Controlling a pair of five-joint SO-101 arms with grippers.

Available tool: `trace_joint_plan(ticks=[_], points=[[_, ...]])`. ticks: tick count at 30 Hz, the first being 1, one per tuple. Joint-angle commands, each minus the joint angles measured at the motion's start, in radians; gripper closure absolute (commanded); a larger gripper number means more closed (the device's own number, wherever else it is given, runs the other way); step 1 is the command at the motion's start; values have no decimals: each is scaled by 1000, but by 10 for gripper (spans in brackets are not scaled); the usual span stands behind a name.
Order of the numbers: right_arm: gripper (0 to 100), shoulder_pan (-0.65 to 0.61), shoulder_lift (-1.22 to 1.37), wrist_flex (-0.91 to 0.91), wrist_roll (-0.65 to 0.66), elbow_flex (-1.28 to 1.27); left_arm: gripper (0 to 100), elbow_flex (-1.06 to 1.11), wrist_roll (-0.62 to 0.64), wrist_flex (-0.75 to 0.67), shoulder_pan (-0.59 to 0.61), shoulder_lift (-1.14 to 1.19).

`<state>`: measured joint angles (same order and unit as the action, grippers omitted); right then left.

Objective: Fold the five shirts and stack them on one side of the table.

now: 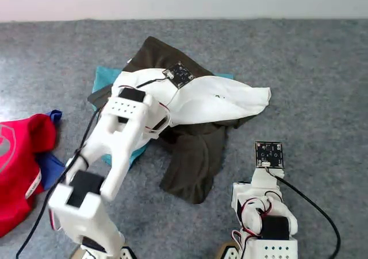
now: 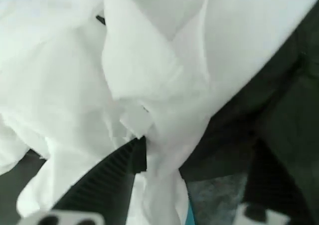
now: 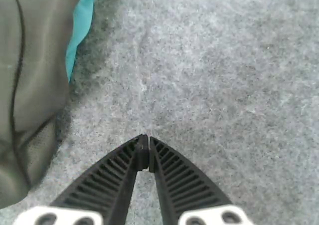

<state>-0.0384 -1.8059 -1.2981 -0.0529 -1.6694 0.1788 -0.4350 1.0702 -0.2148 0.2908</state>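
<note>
The right gripper's (image 3: pixel 148 144) fingers are pressed together, tips touching and holding nothing. They hang over bare grey felt table (image 1: pixel 310 69) at the near edge, just beside the hem of a dark olive shirt (image 1: pixel 192 155).

At the near left, a crumpled red shirt (image 1: pixel 20 155) lies on top of a blue shirt (image 1: pixel 49 167), well apart from the central pile.

The left arm (image 1: pixel 123 127) stretches from the near edge out to that pile. There the left gripper (image 2: pixel 142 152) is buried in a white shirt (image 1: pixel 218 101), and a bunched fold of the cloth lies against it. It is not yet clamped on that fold.

The white shirt is draped across the olive one, with one end reaching toward the right side of the table. The olive shirt is spread loosely beneath it, one part trailing toward the near edge and another poking out at the far side. Under both lies a teal shirt (image 1: pixel 106 78), its corners showing at the pile's left and far edges.
</note>
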Motion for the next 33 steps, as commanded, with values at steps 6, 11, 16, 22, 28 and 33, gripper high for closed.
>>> trace_joint_plan(ticks=[6,11,16,22,28,33], points=[[988,-1,-7,-7,-11,-14,994,-139,-66,41,-34,141],[988,-1,-7,-7,-11,-14,987,-226,-77,181,-32,51],[988,-1,-7,-7,-11,-14,987,-242,-75,213,-17,-147],[988,-1,-7,-7,-11,-14,987,-246,-75,180,74,-420],[988,-1,-7,-7,-11,-14,987,-246,-74,103,267,-632],[988,-1,-7,-7,-11,-14,987,-246,-74,58,451,-753]])
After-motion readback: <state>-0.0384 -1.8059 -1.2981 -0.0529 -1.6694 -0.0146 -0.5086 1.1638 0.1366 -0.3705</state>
